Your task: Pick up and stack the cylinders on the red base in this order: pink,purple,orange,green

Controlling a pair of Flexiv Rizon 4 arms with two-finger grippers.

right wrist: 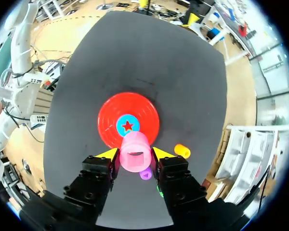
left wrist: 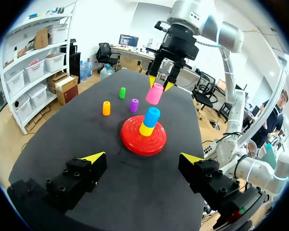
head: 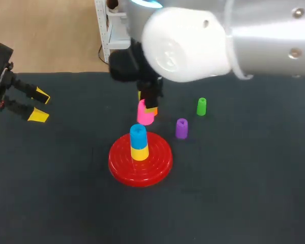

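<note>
Dark table [head: 244,183]: right claw [right wrist: 134,155] pinches pink cylinder [right wrist: 134,147], left claw [left wrist: 142,157] spread; orange cylinder [left wrist: 106,108] seemingly hidden overhead.

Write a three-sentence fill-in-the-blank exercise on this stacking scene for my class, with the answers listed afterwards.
The right gripper is shut on a cylinder whose colour is ____.
On the red base, the blue cylinder sits on a ____ one.
The left gripper is ____ and holds nothing.
Answers: pink; yellow; open.
</note>
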